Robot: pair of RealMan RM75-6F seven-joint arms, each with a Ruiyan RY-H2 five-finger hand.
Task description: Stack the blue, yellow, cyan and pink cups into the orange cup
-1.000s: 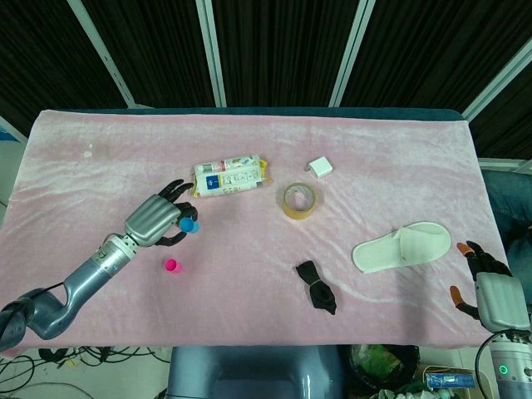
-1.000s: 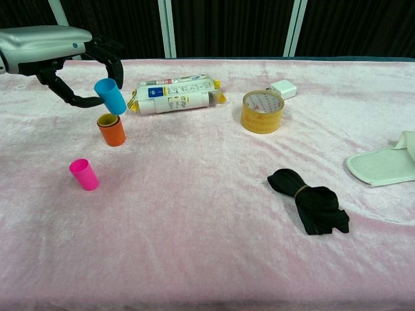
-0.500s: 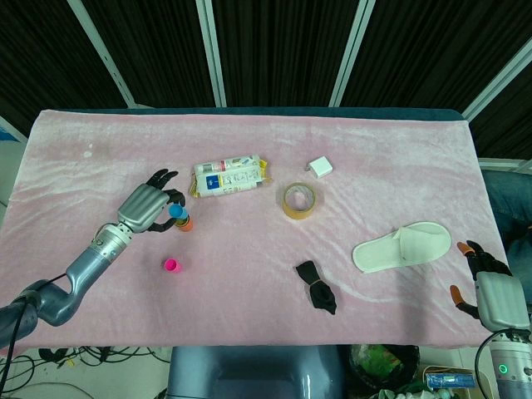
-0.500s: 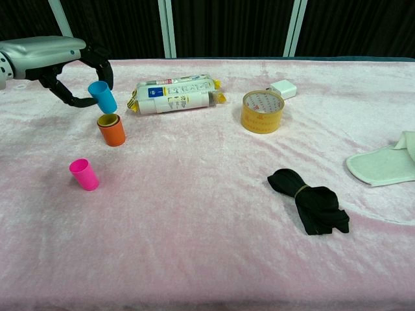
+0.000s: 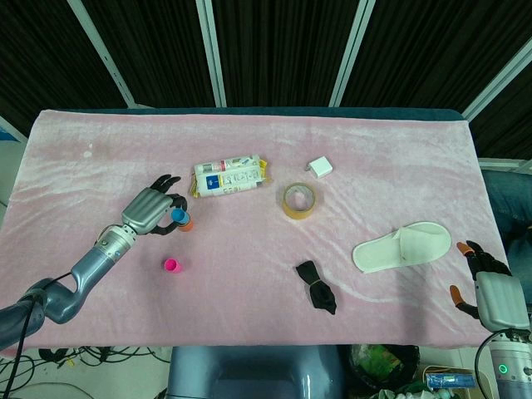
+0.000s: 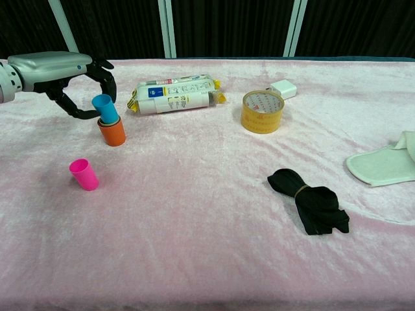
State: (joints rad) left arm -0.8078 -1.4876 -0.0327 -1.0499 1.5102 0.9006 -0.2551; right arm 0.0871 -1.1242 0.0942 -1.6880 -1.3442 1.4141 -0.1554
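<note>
head view: the silver metal left hand [image 5: 148, 212] pinches a small cyan plastic cup [image 5: 178, 216] right over the glossy orange plastic cup [image 5: 186, 224], at 9 o'clock from the tape roll [image 5: 298, 200]. looks lined up to nest. little pink plastic cup [image 5: 170, 265] waits at 6 o'clock of it. right hand [image 5: 490, 291] idles empty, fingers apart.

chest view: cyan cup [image 6: 105, 108] sits tilted in the orange one's [image 6: 113, 133] mouth, fingertips [image 6: 104, 72] curled around it; soft fuzzy pink cloth [image 6: 207, 220] underneath.

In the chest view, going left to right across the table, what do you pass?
Left hand → pink cup → orange cup with the cyan cup in its mouth → snack packet → tape roll → white adapter → black strap bundle → white slipper.
</note>
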